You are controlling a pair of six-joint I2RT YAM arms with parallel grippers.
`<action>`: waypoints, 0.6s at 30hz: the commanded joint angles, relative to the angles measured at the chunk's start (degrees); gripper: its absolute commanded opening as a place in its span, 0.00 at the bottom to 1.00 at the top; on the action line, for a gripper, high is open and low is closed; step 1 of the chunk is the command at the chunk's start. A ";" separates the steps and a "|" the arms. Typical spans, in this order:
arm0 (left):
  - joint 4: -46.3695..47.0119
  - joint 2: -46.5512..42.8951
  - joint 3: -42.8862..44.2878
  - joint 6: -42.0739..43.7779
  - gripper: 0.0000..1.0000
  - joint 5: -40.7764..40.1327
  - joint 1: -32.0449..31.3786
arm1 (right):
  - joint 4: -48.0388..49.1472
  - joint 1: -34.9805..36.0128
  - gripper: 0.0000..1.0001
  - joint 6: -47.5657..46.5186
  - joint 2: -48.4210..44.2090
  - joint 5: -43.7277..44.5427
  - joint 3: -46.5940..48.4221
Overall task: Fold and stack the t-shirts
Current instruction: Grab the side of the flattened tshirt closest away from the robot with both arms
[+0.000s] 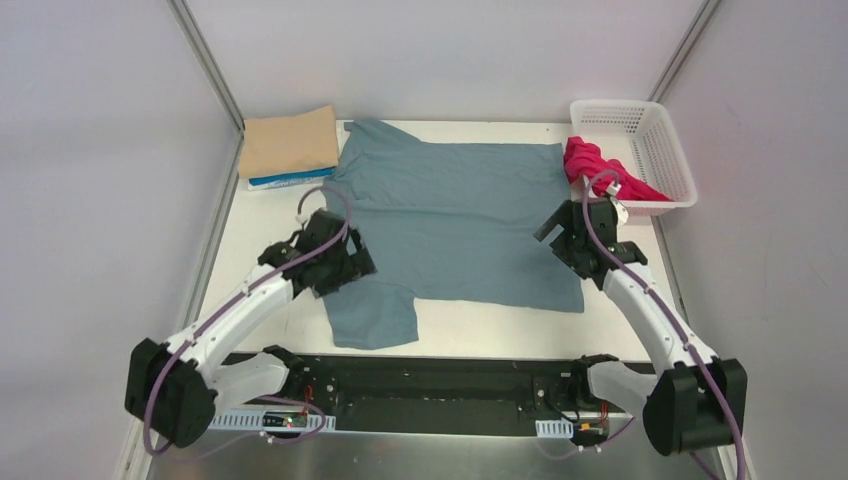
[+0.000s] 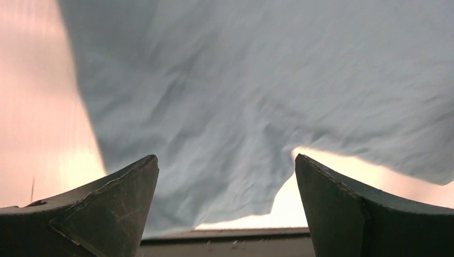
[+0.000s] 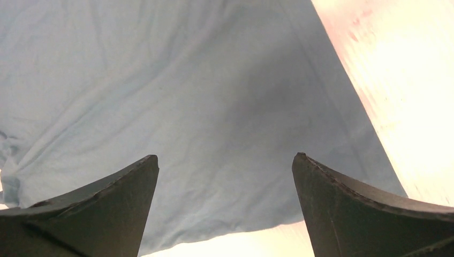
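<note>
Beneath both pairs of spread jaws lies the teal shirt (image 1: 460, 215), flat on the bench (image 1: 255, 215), its sleeve and armpit ahead of the left jaws and its hem corner ahead of the right jaws. Neither pair pinches anything. The cloth looks light and limp, so I'd take it by those edges. Both arms reach forward, wrists tipped down.

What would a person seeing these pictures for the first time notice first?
The teal-blue t-shirt lies spread flat in the middle, the left gripper and right gripper, both open, over its two sides. Far right, a magenta-red t-shirt spills from the white basket; far left lies a folded tan t-shirt.
</note>
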 commanded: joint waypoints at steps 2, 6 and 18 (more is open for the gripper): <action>-19.80 -14.00 -10.38 -16.96 0.98 -3.77 -6.44 | 1.99 -0.25 0.99 5.13 -7.38 2.67 -5.68; -25.03 -24.50 -16.08 -21.89 0.90 0.16 -9.22 | 1.07 -0.15 1.00 5.13 -9.08 2.25 -6.36; -20.11 -20.09 -19.09 -23.03 0.64 -4.78 -10.41 | -0.04 -0.26 1.00 4.36 -7.14 3.59 -6.83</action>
